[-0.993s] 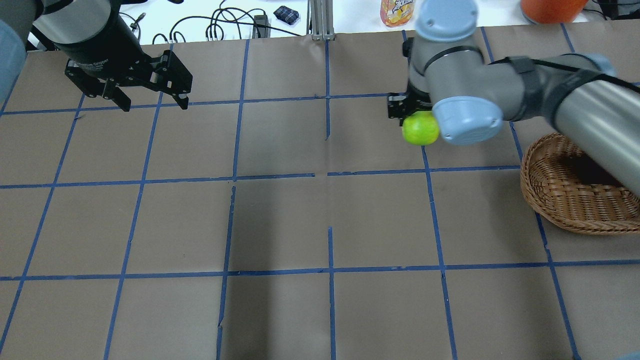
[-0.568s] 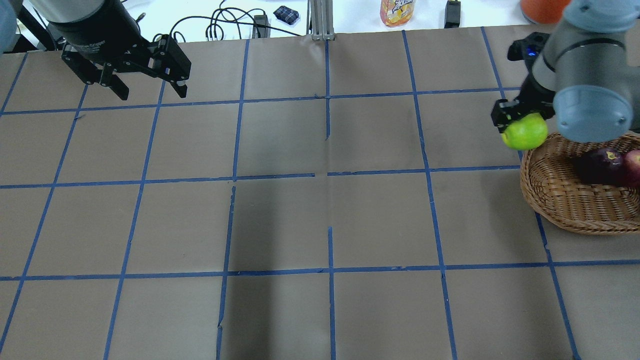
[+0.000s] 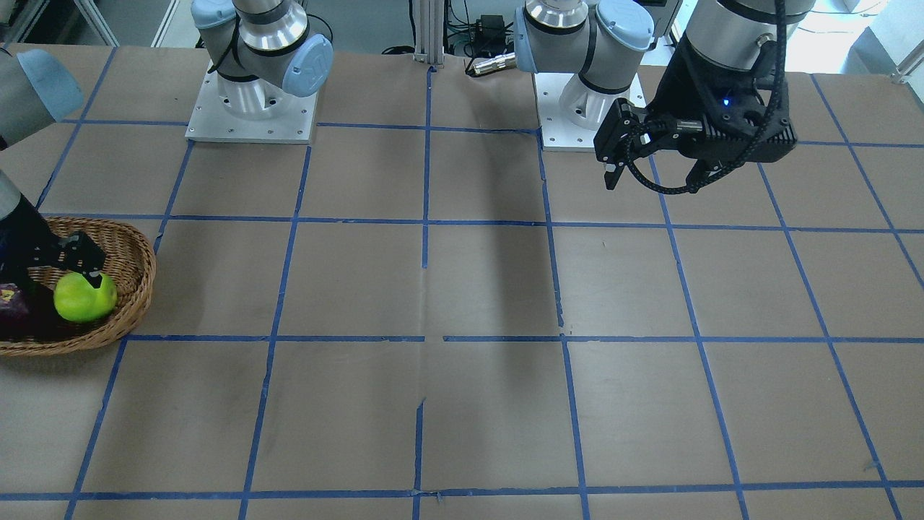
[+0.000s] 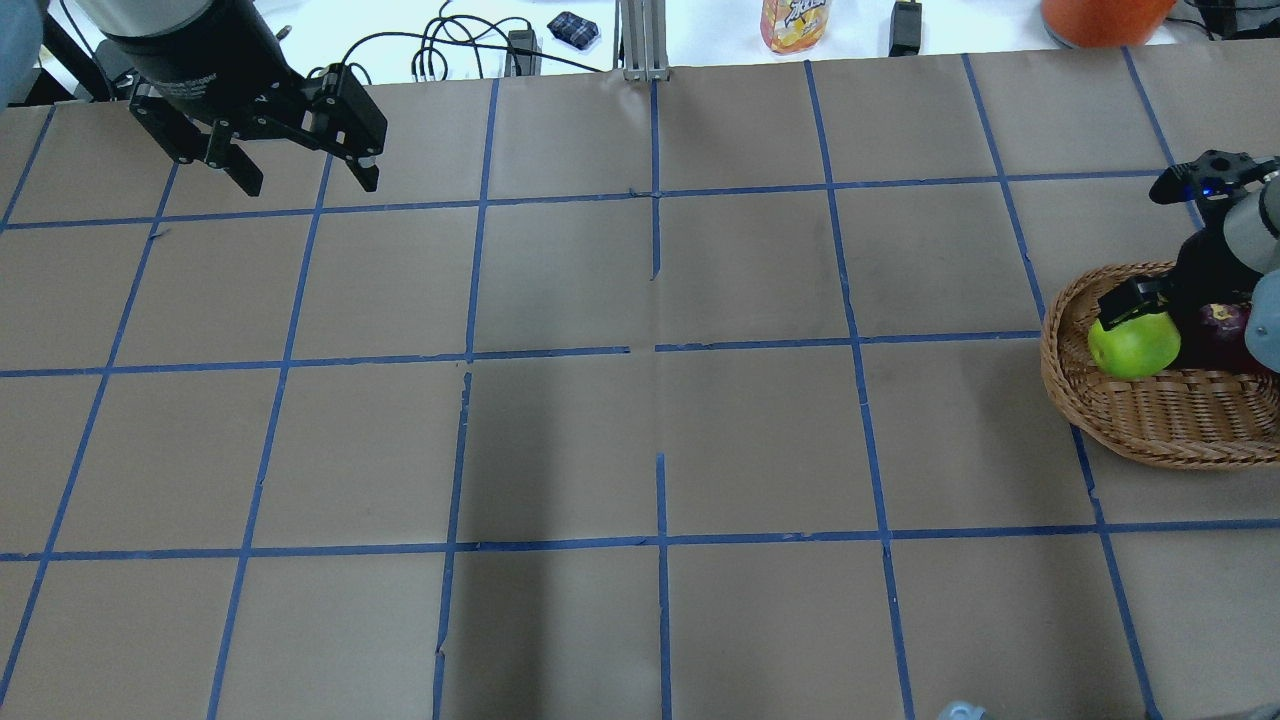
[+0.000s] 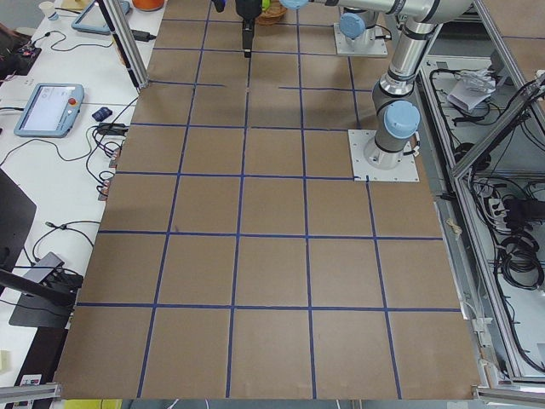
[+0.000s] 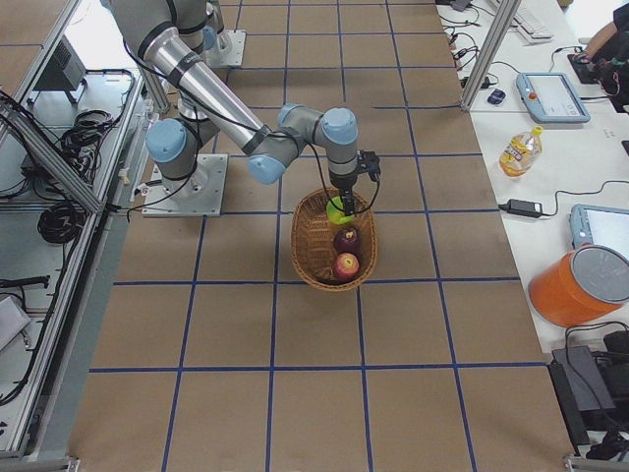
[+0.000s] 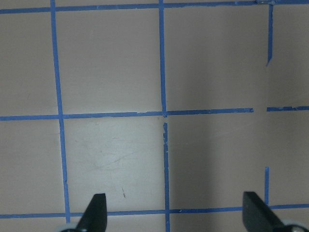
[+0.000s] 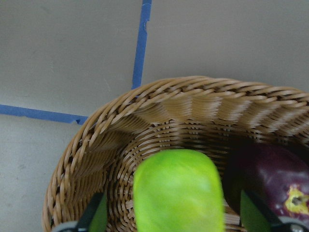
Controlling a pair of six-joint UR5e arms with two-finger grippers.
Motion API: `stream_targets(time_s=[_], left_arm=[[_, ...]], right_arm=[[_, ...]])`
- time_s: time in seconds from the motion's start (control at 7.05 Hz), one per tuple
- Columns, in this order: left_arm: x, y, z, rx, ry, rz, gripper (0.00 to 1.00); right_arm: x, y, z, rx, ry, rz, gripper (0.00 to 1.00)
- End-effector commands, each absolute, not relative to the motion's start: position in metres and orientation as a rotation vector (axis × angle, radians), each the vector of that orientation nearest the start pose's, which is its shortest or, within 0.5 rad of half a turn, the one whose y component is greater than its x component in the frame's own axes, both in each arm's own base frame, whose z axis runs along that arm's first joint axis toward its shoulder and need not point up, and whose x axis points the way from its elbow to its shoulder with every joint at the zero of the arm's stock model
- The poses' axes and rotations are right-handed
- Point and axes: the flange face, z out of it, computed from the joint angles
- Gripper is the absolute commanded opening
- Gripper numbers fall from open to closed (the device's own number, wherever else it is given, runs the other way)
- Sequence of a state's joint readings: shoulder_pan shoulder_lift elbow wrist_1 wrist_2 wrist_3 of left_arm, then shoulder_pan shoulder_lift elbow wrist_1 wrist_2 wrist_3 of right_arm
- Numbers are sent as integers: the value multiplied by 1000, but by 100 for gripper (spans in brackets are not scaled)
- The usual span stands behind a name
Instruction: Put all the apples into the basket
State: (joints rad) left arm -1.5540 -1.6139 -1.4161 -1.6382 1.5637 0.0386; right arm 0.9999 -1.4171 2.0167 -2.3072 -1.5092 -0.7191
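Note:
The wicker basket [image 4: 1150,420] stands at the table's right edge; it also shows in the front view [image 3: 133,263]. The green apple [image 4: 1133,345] is inside its left end, directly under my right gripper [image 4: 1140,300]. In the right wrist view the green apple [image 8: 178,193] sits between the spread fingers [image 8: 99,217] with gaps on both sides, so the right gripper is open. The maroon apple [image 4: 1222,325] lies beside it. The red apple [image 6: 345,265] lies in the basket's other end. My left gripper [image 4: 308,180] is open and empty above the far left of the table.
A juice bottle [image 4: 795,25], a black adapter [image 4: 905,25], cables [image 4: 440,50] and an orange bucket [image 4: 1100,15] sit beyond the table's far edge. The brown table [image 4: 650,430] has a blue tape grid.
My right arm carried the green apple rightward from mid-table to over the basket and lowered it inside, where the fingers now stand apart from it. The left gripper barely shifted.

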Motion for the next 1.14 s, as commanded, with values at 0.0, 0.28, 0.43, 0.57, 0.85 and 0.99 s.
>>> stream_targets(time_s=[0.0, 0.28, 0.43, 0.57, 0.85, 0.99], left_arm=[[-127, -514, 537, 37, 3151, -75, 100], [-126, -512, 535, 34, 3152, -68, 100], [-126, -513, 537, 36, 3147, -73, 100], [-126, -514, 537, 36, 3147, -75, 100], [-126, -514, 537, 36, 3147, -75, 100], [-126, -514, 537, 37, 3148, -75, 100]], right_arm=[[-148, -487, 325, -215, 3163, -290, 100], [-100, -487, 419, -87, 3140, -286, 100], [-63, -485, 465, 55, 3104, -188, 100], [-25, -486, 504, 202, 3075, -141, 100], [72, -489, 514, 265, 3083, -117, 100], [105, -497, 513, 213, 3155, -115, 100]])
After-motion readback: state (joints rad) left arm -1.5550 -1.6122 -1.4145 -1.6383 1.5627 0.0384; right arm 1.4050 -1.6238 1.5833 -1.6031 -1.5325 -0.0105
